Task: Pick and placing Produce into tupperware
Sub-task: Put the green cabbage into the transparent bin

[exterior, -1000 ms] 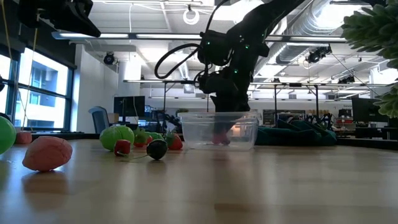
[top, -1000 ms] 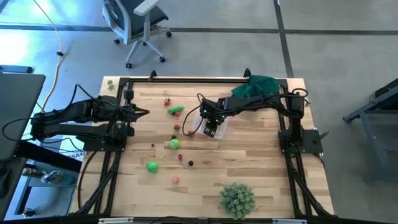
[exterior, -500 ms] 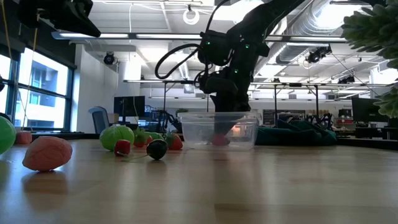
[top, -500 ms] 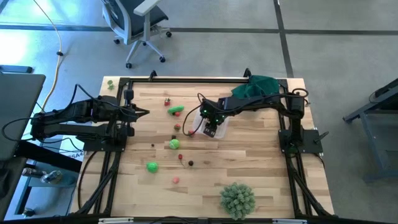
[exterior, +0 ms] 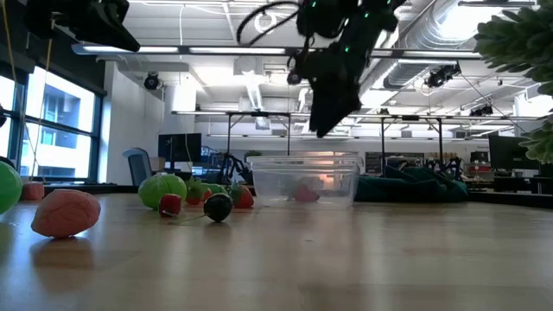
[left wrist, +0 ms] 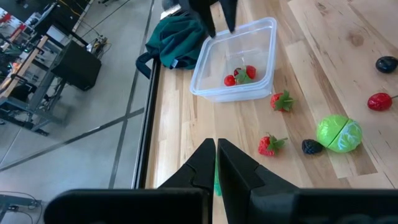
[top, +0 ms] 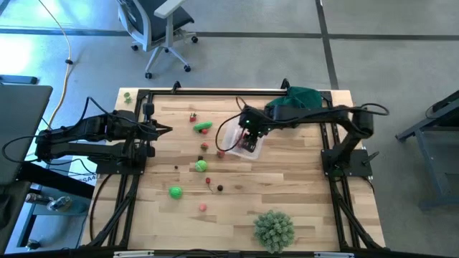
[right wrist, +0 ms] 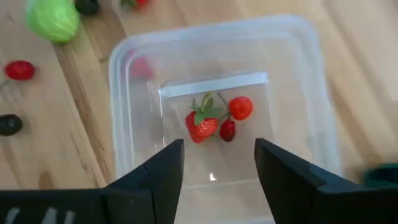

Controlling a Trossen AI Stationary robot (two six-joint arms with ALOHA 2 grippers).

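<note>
High view shows the right gripper held above the tupperware, which sits on the table a little right of centre, toward the far edge. Its fingers stand apart and hold nothing — the right wrist view looks straight down between them into the container. Inside lie a strawberry with green leaves, a round red piece and a smaller dark red one, all close together on the clear floor. In the low view the gripper hangs clear above the rim, not touching it. The left gripper waits near the table's left edge, its fingers pressed together and empty. The rest of the produce lies loose on the wood between the container and the left edge: a long green piece and a small red one toward the far edge, a green round piece near the centre, another green one nearer the front, and small red and dark berries scattered between them. A dark green cloth lies at the far right corner — just beyond the container — and a pale spiky ball sits at the near edge.
</note>
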